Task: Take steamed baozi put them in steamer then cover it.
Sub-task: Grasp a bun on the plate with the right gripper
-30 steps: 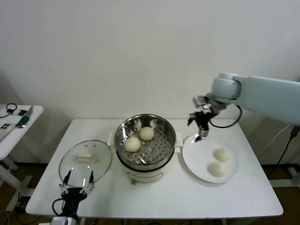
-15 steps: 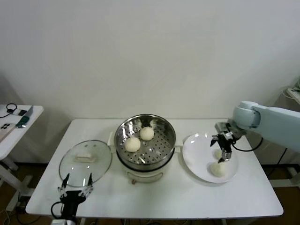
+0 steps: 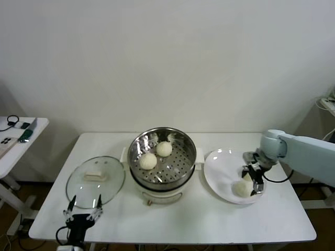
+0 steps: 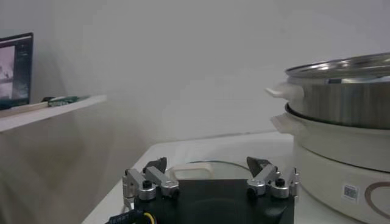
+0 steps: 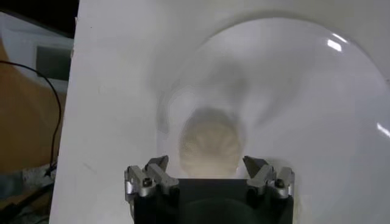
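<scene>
The steamer [image 3: 162, 172] stands mid-table with two steamed baozi [image 3: 148, 161] [image 3: 164, 149] on its perforated tray. On the white plate [image 3: 220, 172] to its right lie two more baozi [image 3: 241, 188]. My right gripper [image 3: 255, 179] is low over the plate, right beside one of them. In the right wrist view a baozi [image 5: 209, 146] sits just ahead of my open right gripper [image 5: 209, 168], its fingers wide on either side and not touching it. My left gripper [image 3: 82, 213] waits open at the table's front left, and in its own view [image 4: 209, 172] it faces the lid and steamer [image 4: 341, 115].
The glass lid [image 3: 95, 178] with its white handle [image 4: 189, 171] lies flat left of the steamer, just beyond the left gripper. A small side table [image 3: 15, 137] with scissors and a green-handled knife stands further left. The plate sits near the table's right edge.
The right arm has swung from above the plate's back edge down and to the right, ending low over the plate at a baozi. The left arm has not moved.
</scene>
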Robot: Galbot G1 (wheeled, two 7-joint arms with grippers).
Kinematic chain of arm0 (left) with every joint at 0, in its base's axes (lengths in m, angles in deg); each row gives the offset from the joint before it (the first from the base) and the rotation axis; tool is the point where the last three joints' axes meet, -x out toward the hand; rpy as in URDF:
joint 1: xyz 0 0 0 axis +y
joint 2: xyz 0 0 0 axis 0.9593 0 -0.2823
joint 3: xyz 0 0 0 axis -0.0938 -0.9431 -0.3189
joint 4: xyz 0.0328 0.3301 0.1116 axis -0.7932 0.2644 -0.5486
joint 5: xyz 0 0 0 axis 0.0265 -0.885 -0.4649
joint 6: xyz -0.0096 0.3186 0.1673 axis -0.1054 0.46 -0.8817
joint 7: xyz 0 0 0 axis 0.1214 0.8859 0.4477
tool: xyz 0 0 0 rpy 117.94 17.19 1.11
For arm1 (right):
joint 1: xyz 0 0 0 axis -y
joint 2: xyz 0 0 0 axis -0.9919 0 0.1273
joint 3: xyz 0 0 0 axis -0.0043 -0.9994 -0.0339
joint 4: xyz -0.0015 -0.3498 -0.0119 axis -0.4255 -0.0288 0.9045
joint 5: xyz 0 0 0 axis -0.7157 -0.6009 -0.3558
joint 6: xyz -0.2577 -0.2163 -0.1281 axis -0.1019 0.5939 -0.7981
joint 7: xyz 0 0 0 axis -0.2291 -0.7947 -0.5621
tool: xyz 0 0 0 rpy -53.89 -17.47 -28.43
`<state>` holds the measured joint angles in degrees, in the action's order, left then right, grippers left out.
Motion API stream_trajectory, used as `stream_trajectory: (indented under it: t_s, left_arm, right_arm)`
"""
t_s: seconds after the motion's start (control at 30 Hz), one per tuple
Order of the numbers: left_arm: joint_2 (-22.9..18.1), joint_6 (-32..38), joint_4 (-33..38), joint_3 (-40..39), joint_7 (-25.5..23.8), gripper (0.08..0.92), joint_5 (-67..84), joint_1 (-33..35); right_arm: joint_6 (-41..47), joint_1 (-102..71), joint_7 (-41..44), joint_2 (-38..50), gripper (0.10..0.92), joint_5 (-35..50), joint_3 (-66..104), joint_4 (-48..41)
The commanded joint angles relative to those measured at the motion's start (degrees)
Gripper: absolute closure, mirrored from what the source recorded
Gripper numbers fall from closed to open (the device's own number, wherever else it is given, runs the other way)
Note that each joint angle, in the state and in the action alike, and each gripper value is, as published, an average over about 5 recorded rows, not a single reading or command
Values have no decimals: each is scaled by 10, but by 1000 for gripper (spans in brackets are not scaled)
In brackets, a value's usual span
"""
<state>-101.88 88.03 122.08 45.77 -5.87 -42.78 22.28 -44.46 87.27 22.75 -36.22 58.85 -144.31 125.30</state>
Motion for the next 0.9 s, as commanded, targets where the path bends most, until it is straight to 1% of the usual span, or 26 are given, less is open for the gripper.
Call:
stream_trajectory:
  t_s: [0.03, 0.5, 0.9]
  left_arm:
    - [-1, -1, -1, -2, 0, 177, -2, -1]
    - [-3, 1, -5, -1, 0, 177, -2, 1]
    - [-3, 2, -4, 1, 0, 177, -1, 1]
  right_arm:
    - [-1, -40, -1, -17, 203, -15, 23, -38]
    - [-3, -56, 1, -45, 203, -23, 38, -63]
    - [-8, -47, 5, -44, 296, -21, 40, -63]
